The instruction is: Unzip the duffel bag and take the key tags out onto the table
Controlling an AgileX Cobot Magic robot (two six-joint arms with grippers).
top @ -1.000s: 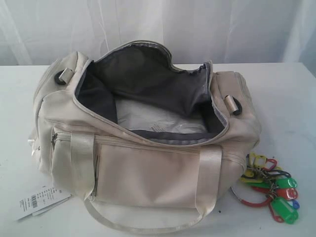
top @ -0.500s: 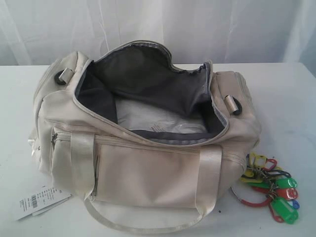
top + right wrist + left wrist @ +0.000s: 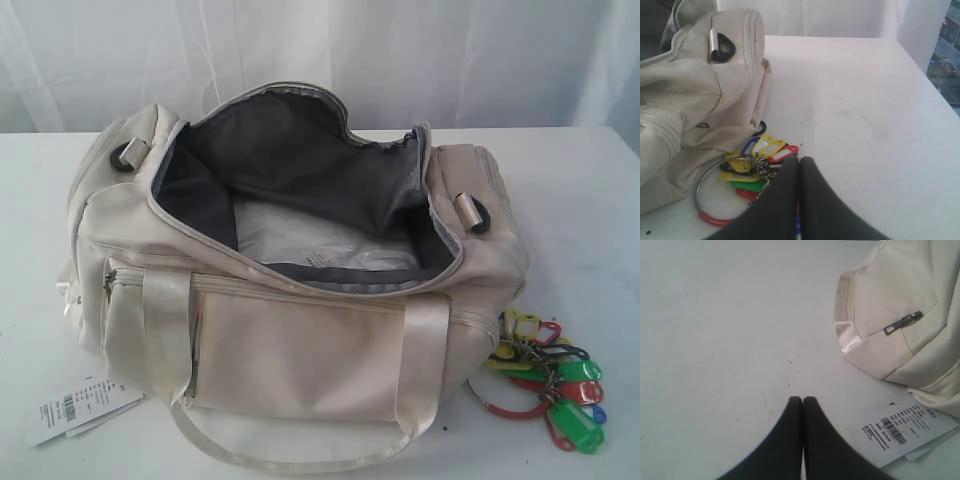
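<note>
**Bag Open, Key Tags Out on the Desk**

One big cream duffel bag [image 3: 300,350] sits in the middle of the exterior view on the white desk [image 3: 580,200]. Its cloth is shiny and smooth. The curved top zipper is undone and the bag gapes wide. Inside is a dark grey lining [image 3: 300,160], and at the bottom lies something pale and crinkly [image 3: 320,245]; what it is cannot be told. One looped handle [image 3: 290,455] hangs down the front.

One bunch of key tags [image 3: 550,390] lies on the desk at the lower right of the frame, just beside the bag's end and outside it. The tags are green, yellow, red and blue. They overlap too much to count. They hang on one big ring [image 3: 715,192].

One white barcode label [image 3: 80,408] lies on the desk at the lower left.

The left end effector [image 3: 802,400] has its two dark fingers pressed together, with nothing between them, above bare desk near the label. One metal zipper pull [image 3: 903,322] shows on the bag there.

The right end effector [image 3: 799,160] is pressed closed too, holding nothing, in front of the key tags.
</note>
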